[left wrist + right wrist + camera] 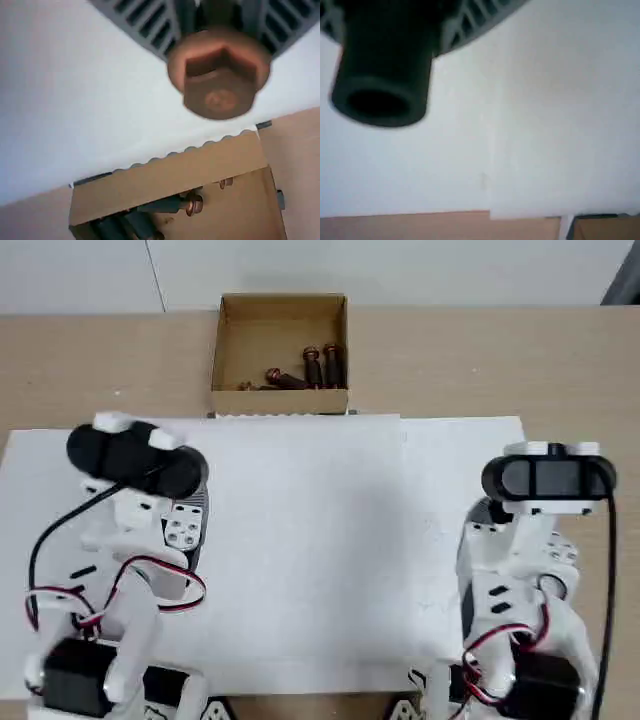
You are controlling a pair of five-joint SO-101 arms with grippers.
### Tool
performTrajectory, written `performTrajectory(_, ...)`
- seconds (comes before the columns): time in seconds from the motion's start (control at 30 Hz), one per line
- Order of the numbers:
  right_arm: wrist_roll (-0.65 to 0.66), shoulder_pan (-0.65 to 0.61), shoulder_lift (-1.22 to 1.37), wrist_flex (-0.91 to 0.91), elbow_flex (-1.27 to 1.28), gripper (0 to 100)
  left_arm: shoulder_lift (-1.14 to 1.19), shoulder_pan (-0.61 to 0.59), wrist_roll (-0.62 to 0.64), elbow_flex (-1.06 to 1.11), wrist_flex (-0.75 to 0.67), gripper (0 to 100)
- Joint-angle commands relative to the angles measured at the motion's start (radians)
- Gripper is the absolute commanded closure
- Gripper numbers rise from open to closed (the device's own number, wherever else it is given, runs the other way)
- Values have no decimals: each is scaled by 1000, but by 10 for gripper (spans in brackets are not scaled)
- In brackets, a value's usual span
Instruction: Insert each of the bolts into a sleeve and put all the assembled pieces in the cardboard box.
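Note:
A copper bolt point(218, 80) shows hex head first in the left wrist view, and my left gripper point(215, 12) is shut on it between grey ribbed fingers point(137, 20). My right gripper point(385, 17) is shut on a black sleeve point(382, 75) whose open end faces the camera. The cardboard box point(282, 400) stands at the far middle of the table and holds several assembled pieces point(310, 368). From the left wrist, the box wall point(170, 182) and the pieces inside point(172, 205) lie beyond the bolt. The left arm point(135, 465) and right arm point(548, 478) sit apart over the white sheet.
A white sheet point(330, 540) covers the table from the box's front wall to the near edge. Bare wooden table point(480, 360) lies beside the box. A corner of the box point(607, 227) shows past the sheet's edge in the right wrist view.

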Motion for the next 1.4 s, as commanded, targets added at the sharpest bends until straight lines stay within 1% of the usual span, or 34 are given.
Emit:
performTrajectory(0.0,-83,-96,-7,-91,43,995,-112,5,60,117,-112,995)
performTrajectory(0.07,-126,-168,-7,-147,84,995,-163,5,92,179,-153,995)
performTrajectory(0.2,-161,-303,-7,-263,172,995,-249,8,160,282,-163,995)
performTrajectory(0.33,-161,-417,-7,-366,264,995,-325,12,327,344,-163,995)
performTrajectory(0.5,-157,-533,-7,-475,374,995,-428,9,479,423,-164,994)
performTrajectory(0.63,-155,-636,-7,-524,433,995,-517,12,520,473,-167,994)
performTrajectory(0.77,-153,-742,-7,-527,470,995,-508,8,589,487,-241,994)
performTrajectory(0.83,-126,-782,-7,-527,483,995,-506,14,623,490,-282,994)
performTrajectory(0.93,-55,-814,-7,-559,516,995,-505,15,643,522,-342,994)
performTrajectory(1.0,-17,-820,-7,-585,531,995,-506,18,644,545,-354,994)
performTrajectory(1.13,78,-820,-7,-648,569,995,-508,103,655,558,-350,994)
performTrajectory(1.23,110,-820,-7,-694,578,995,-508,180,678,553,-353,994)
performTrajectory(1.37,149,-822,-7,-717,578,995,-508,215,678,553,-354,994)
